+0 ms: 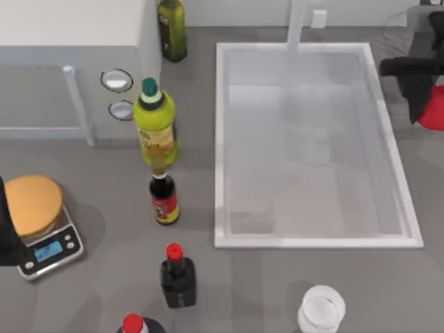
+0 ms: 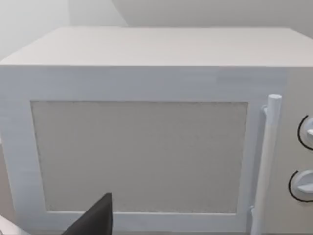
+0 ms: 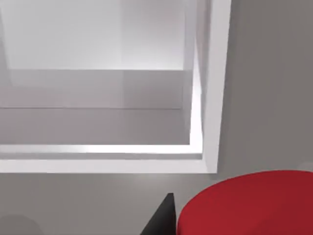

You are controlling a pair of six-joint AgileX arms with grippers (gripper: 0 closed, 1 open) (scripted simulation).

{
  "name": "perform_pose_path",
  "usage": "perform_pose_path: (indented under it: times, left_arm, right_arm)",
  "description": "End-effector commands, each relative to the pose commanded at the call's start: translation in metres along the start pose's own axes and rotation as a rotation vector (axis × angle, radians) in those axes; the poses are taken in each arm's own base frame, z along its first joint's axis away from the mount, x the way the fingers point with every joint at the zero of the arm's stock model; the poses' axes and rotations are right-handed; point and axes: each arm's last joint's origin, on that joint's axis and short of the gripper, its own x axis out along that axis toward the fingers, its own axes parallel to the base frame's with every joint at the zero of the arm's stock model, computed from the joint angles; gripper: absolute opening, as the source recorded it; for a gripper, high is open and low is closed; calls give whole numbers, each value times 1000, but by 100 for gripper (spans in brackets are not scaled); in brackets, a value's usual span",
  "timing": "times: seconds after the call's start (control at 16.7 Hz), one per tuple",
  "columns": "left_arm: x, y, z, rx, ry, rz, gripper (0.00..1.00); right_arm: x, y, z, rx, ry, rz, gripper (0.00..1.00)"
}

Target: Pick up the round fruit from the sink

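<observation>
Round fruit [image 1: 433,111] held outside sink [image 1: 392,149] rim by right gripper [image 1: 421,94], fingers clamped, lifted clear.

At my upper left sits a white microwave [image 1: 69,62]; a kitchen scale [image 1: 48,246] lower left, bottles [image 1: 155,125] mid-left, a glass [image 1: 322,309] at bottom.

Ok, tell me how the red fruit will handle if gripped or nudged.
The fruit, at the right gripper right of the sink, looks rounded, so may roll on the table. Its smooth skin could slip in a pinch. Small beside the sink, probably light. Left gripper sits by the scale.
</observation>
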Motion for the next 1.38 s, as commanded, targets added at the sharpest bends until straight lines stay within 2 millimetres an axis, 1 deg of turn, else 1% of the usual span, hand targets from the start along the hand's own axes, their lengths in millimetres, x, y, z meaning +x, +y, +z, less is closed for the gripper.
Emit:
perform_pose_path:
  times: [0.12, 0.18, 0.24, 0.36, 0.66, 0.72, 0.78, 0.9, 1.08, 1.2, 1.32, 1.38]
  left_arm:
    - [0, 0, 0, 0, 0, 0, 100]
    - [0, 0, 0, 0, 0, 0, 100]
    - [0, 0, 0, 0, 0, 0, 100]
    - [0, 0, 0, 0, 0, 0, 100]
    - [0, 0, 0, 0, 0, 0, 100]
    - [0, 0, 0, 0, 0, 0, 100]
    - [0, 0, 0, 0, 0, 0, 100]
    - [0, 0, 0, 0, 0, 0, 100]
    - [0, 0, 0, 0, 0, 0, 100]
    - [0, 0, 0, 0, 0, 0, 100]
    - [0, 0, 0, 0, 0, 0, 100]
    - [0, 0, 0, 0, 0, 0, 100]
  right_arm:
    - [6, -42, -12, 3, 19, 1, 0]
    - [8, -60, -18, 4, 22, 4, 0]
    - [9, -73, -25, 4, 20, 6, 0]
    - [9, -88, -33, 5, 12, 8, 0]
    - [10, -89, -33, 3, 16, 8, 0]
    - [14, -89, -33, 4, 19, 8, 0]
    - [21, -89, -32, 4, 21, 8, 0]
    - [41, -89, -30, 4, 21, 8, 0]
    - [79, -90, -29, 4, -2, 8, 0]
    - [102, -90, -32, 4, 0, 8, 0]
    - [116, -90, -35, 5, 9, 9, 0]
    - [119, -90, -35, 5, 11, 9, 0]
